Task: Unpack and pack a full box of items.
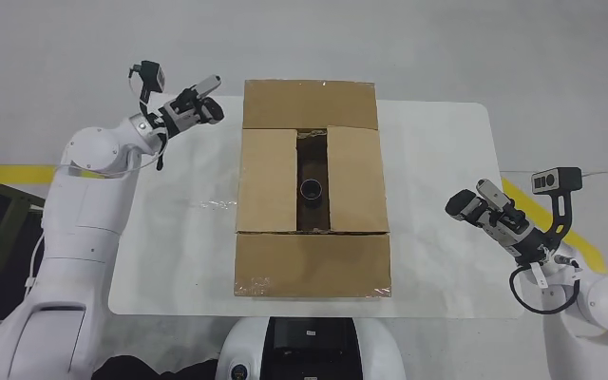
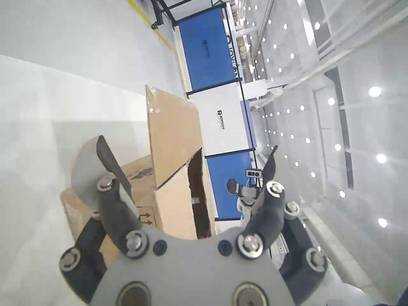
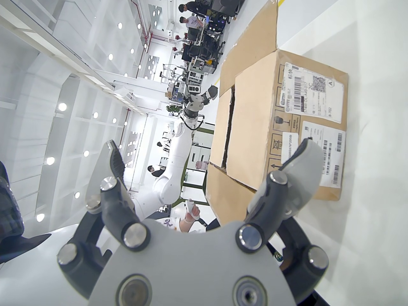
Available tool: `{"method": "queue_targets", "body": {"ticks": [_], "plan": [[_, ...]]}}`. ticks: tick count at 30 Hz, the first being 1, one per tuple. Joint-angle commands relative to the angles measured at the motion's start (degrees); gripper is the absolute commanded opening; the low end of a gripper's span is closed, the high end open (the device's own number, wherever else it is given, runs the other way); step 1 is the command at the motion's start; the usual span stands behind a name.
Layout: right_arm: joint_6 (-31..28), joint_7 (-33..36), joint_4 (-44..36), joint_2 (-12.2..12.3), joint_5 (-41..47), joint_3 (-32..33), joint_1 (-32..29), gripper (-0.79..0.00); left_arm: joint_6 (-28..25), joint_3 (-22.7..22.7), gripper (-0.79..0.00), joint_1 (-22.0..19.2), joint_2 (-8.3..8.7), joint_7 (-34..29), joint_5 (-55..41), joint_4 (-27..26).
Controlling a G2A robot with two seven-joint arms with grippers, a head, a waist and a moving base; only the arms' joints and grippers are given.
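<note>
The left gripper (image 1: 213,97) hangs near the far left corner of the white counter (image 1: 180,256), fingers spread apart and holding nothing, close to the brown cardboard box (image 1: 266,180). The box sits mid-counter with its outer flaps folded out. A narrow gap between its inner flaps shows a dark round item (image 1: 313,191) inside. The right gripper (image 1: 467,198) hangs near the counter's right edge, fingers likewise apart and empty.

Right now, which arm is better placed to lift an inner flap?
Left, probably: the left gripper hangs open close to the box's far corner, beside the nearer inner flap; the right gripper, also open, stands farther from the box.
</note>
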Motion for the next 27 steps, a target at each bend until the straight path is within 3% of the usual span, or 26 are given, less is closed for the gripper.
{"method": "queue_targets", "body": {"ticks": [1,16,27], "plan": [[0.0,0.0,0.0,0.0,0.0,0.0,0.0,0.000,-0.6,1.3,0.000,-1.2,-0.45,0.8,0.2,2.0],[0.0,0.0,0.0,0.0,0.0,0.0,0.0,0.000,-3.4,10.4,0.000,-9.7,-4.97,4.3,-1.2,13.0],[0.0,0.0,0.0,0.0,0.0,0.0,0.0,0.000,-1.5,12.7,0.000,-12.8,-7.99,2.9,-9.4,18.5]]}}
